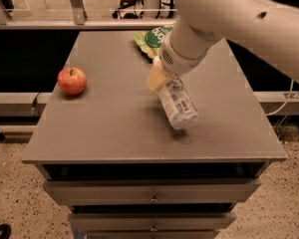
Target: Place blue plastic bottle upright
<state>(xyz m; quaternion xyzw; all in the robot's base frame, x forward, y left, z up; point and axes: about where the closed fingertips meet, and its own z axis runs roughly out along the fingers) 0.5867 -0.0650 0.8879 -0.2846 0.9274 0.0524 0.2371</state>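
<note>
The hand [162, 79], to the right of the apple [72, 80], closes around the top end of the blue plastic bottle [180, 107], so its cap and neck are hidden. The green bag [148, 39], behind and right of the apple, is half hidden behind the arm [229, 14], which the top and right edges cut off. The drawers [152, 193] under the worktop [114, 128] are cut by the bottom edge.
</note>
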